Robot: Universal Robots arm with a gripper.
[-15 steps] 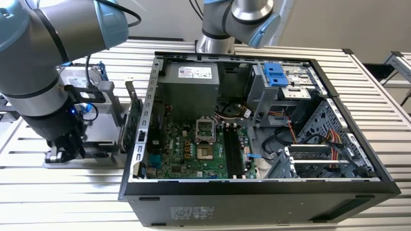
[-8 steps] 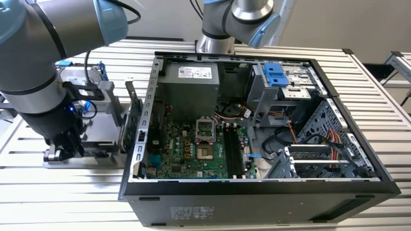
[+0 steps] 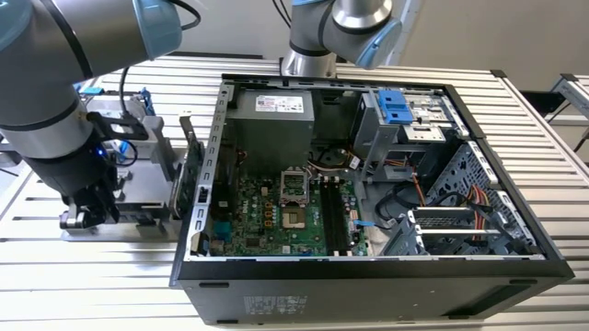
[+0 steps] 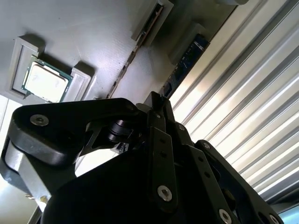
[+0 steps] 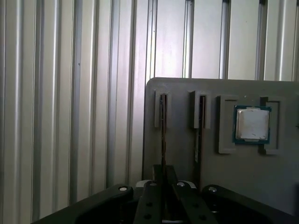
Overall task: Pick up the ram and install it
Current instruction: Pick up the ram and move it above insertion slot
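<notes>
Pick-up is proceeding: the gripper (image 5: 162,176), at 9 o'clock from the case (image 3: 368,274), is clamping the ram (image 5: 162,133); removal likely needs a straight pull.

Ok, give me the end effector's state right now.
The end effector: closed on the ram, which stands on edge in a slot of the gray holder.

the ram (image 5: 163,130) is dark, the holder (image 5: 182,88) plain grey, the table (image 5: 70,93) ribbed silver, the hand (image 5: 163,184) black.
</notes>
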